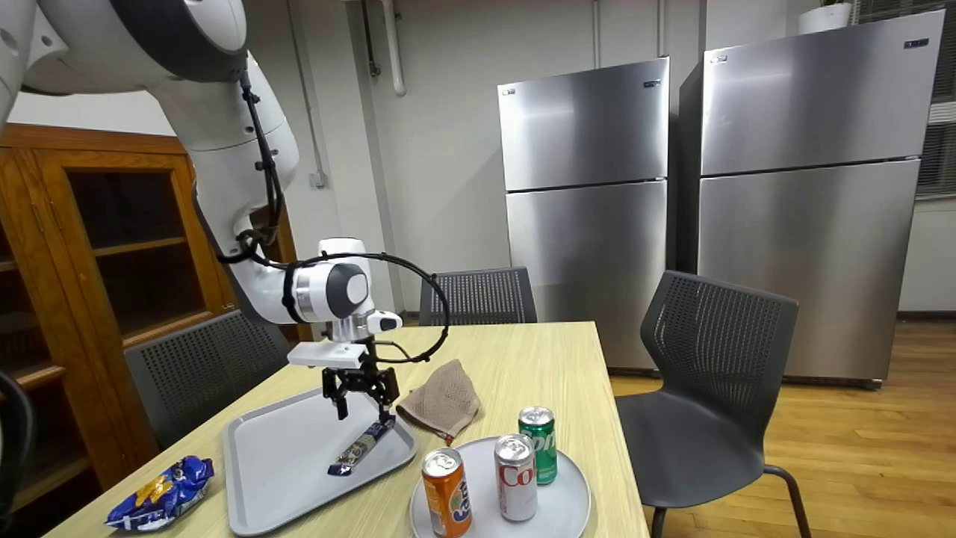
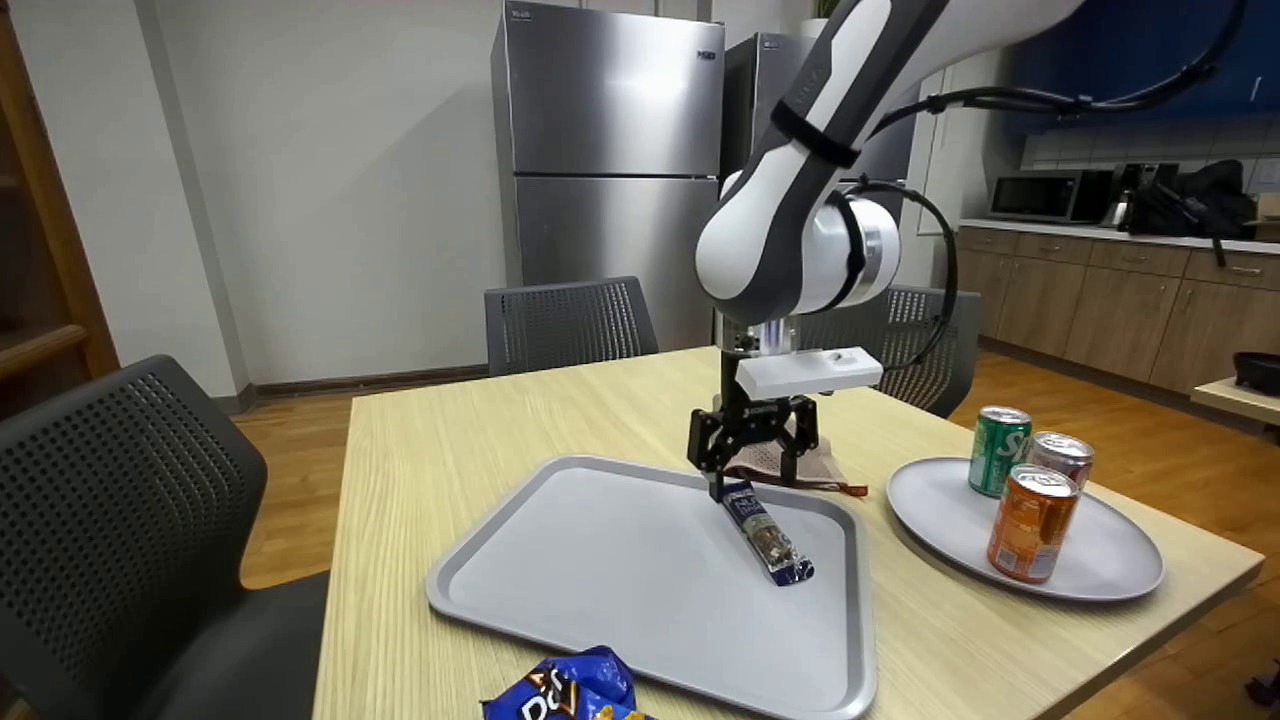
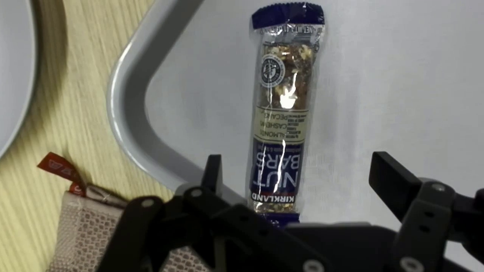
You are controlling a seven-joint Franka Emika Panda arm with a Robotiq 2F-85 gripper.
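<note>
A wrapped nut bar with dark blue ends lies flat on the grey tray; the bar shows in both exterior views [image 1: 362,448] [image 2: 768,540] and in the wrist view [image 3: 280,124]. The grey tray [image 1: 287,463] [image 2: 620,585] rests on the table, and its rounded corner [image 3: 126,113] shows in the wrist view. My gripper [image 1: 364,413] [image 2: 752,485] is open and empty, pointing down above the tray near the bar's far end. In the wrist view the bar's near end lies between the spread fingers [image 3: 297,162], closer to the left finger. The gripper's body hides the bar's near tip.
A brown mesh cloth [image 1: 444,397] [image 3: 90,230] lies beside the tray corner. A grey round plate [image 1: 571,508] [image 2: 930,510] holds an orange can [image 1: 447,493], a white-silver can [image 1: 515,478] and a green can [image 1: 539,444]. A blue chip bag [image 1: 166,493] lies beside the tray. Chairs surround the table.
</note>
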